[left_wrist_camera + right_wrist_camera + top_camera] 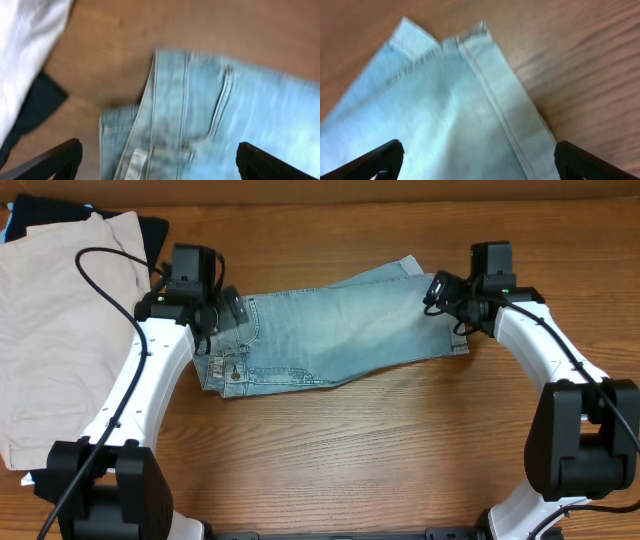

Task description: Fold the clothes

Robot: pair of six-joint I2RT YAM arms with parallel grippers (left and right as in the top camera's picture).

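The light blue denim shorts (330, 330) lie folded lengthwise across the middle of the wooden table, waistband to the left and hemmed legs to the right. My left gripper (215, 315) is open above the waistband end; the left wrist view shows the pocket and seams (200, 115) between its spread fingers (160, 162). My right gripper (450, 305) is open above the leg hems; the right wrist view shows the hemmed corner (470, 90) between its fingers (479, 161). Neither gripper holds the cloth.
Beige khaki shorts (60, 320) lie at the far left on top of a black garment (150, 230). In the left wrist view the beige cloth (25, 45) and black garment (40, 100) show at the left edge. The wooden table (400, 450) extends in front.
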